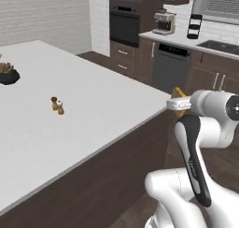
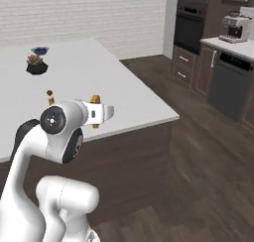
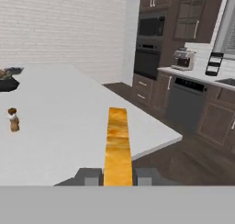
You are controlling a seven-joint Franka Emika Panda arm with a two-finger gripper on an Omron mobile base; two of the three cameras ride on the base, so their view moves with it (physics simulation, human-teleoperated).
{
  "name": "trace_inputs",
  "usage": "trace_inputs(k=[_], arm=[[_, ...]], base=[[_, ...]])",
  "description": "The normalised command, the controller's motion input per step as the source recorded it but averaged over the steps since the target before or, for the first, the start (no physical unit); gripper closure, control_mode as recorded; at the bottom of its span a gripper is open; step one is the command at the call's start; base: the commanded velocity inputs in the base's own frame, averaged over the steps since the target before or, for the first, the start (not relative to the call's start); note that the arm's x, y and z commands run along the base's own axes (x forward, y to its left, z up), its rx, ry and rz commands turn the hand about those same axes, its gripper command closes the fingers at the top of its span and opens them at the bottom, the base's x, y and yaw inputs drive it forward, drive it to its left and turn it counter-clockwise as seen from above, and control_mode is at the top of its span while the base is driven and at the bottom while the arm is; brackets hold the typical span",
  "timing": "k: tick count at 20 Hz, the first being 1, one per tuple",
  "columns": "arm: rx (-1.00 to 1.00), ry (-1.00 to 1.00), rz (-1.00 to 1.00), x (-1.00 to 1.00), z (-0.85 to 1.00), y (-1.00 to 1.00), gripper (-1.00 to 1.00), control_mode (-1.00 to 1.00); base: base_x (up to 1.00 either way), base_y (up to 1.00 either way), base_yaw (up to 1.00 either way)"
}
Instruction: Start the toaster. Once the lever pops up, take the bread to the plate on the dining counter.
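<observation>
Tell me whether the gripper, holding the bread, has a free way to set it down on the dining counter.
Probably yes. The gripper holds the bread on edge near the corner of the dining counter, and the slab ahead looks bare. The small brown shakers and dark bowl stand well off to the side.

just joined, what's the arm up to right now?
The gripper is shut on the bread, a yellow-orange slice seen edge-on between its fingers. The arm holds it by the corner of the dining counter. On the counter sit a small brown shaker pair and a dark bowl further back.
</observation>
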Motion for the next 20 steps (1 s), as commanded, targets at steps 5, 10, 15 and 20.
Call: trace_inputs(k=[5,10,15,20], arm=[[0.0,0.0,0.0,0.0,0.0,0.0,1.0,1.0],[0.0,0.0,0.0,0.0,0.0,0.0,1.0,1.0],[0.0,0.0,0.0,0.0,0.0,0.0,1.0,1.0],[0.0,0.0,0.0,0.0,0.0,0.0,1.0,1.0]], base=[[-0.75,0.36,0.31],[-0.65,0.86,0.29],[-0.57,1.0,0.26],[-0.57,1.0,0.26]])
